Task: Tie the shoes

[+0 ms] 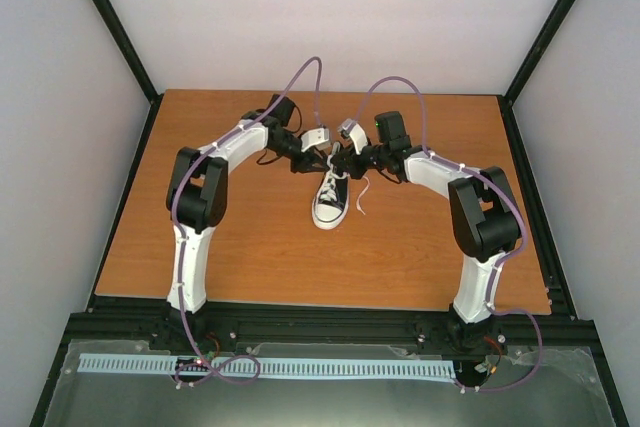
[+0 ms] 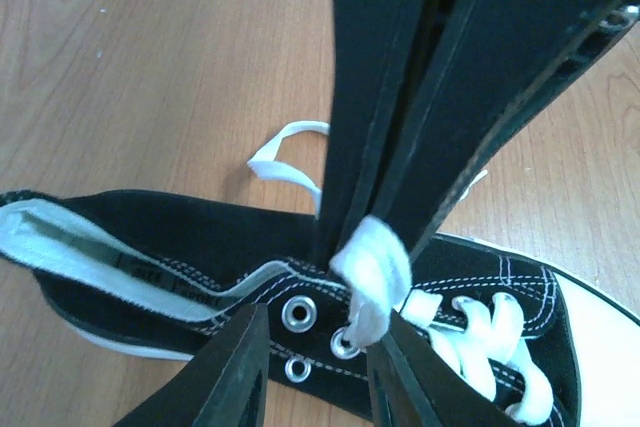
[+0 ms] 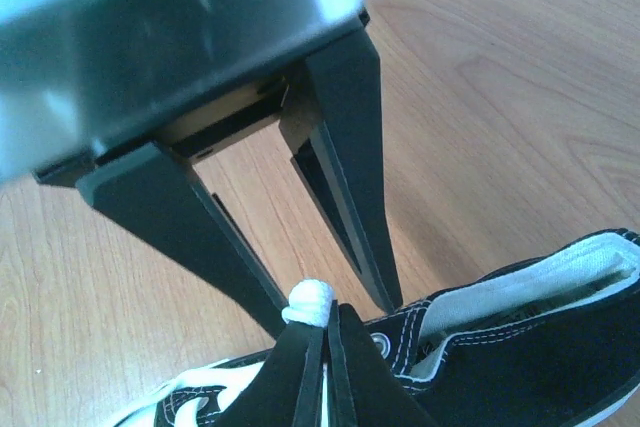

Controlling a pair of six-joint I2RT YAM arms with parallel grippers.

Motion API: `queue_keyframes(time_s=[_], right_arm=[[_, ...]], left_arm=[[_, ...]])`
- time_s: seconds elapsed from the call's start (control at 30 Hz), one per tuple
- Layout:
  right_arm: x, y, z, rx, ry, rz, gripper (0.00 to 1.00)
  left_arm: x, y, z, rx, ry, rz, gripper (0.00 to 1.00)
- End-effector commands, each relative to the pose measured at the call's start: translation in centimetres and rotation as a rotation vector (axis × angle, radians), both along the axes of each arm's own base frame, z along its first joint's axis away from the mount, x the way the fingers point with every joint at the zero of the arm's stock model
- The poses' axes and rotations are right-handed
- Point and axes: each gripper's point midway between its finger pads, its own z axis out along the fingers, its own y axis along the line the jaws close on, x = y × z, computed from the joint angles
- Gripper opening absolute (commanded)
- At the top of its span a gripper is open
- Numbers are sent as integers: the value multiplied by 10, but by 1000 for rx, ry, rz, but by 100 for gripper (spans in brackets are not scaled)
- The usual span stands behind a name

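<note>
The black sneaker (image 1: 328,205) with white toe cap lies mid-table, toe toward the arms. It also shows in the left wrist view (image 2: 180,237) and the right wrist view (image 3: 540,347). My right gripper (image 3: 325,332) is shut on a folded bit of white lace (image 3: 310,302) just above the top eyelets; it also shows in the left wrist view (image 2: 372,262). My left gripper (image 2: 320,367) is open, its fingers (image 2: 225,377) straddling the eyelet row and the pinched lace without holding it. Both grippers meet over the shoe's tongue, the left one (image 1: 320,154) beside the right one (image 1: 340,160).
Another stretch of lace (image 2: 285,147) lies looped on the wooden table (image 1: 220,247) beside the shoe, and a loose end (image 1: 363,197) trails to its right. Black frame rails (image 1: 300,312) run along the table's edges. Purple cables arch above both arms.
</note>
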Motion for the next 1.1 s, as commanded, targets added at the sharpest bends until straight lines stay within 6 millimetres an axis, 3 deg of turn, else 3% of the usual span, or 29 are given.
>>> queue_keyframes(time_s=[0.0, 0.23, 0.43, 0.53, 0.6, 0.7, 0.8, 0.93, 1.0, 1.07], right_arm=[[3, 2, 33, 53, -89, 10, 3], [2, 2, 31, 51, -86, 10, 3], [2, 2, 30, 50, -83, 9, 3], [2, 1, 31, 45, -81, 7, 4], [2, -1, 32, 38, -80, -4, 13], [3, -7, 38, 16, -85, -47, 40], [5, -23, 40, -31, -32, -147, 49], [6, -70, 8, -219, 133, -426, 51], [-6, -95, -22, -335, 231, -572, 51], [-27, -108, -50, -432, 313, -671, 54]], left_arm=[[-8, -16, 6, -53, 5, -24, 30], [-10, -19, 6, -73, 32, -31, 25], [-12, -20, 5, -78, 51, -47, 1], [-13, -16, 2, -55, 42, -48, 1], [-14, -15, 0, -47, 42, -44, 1], [-13, -16, 0, -54, 38, -36, 1], [-9, -16, 1, -49, 28, -20, 1], [-2, -14, 1, -25, -4, 0, 1], [-1, -13, 2, -19, -15, 2, 1], [-2, -13, 2, -17, -19, 0, 1]])
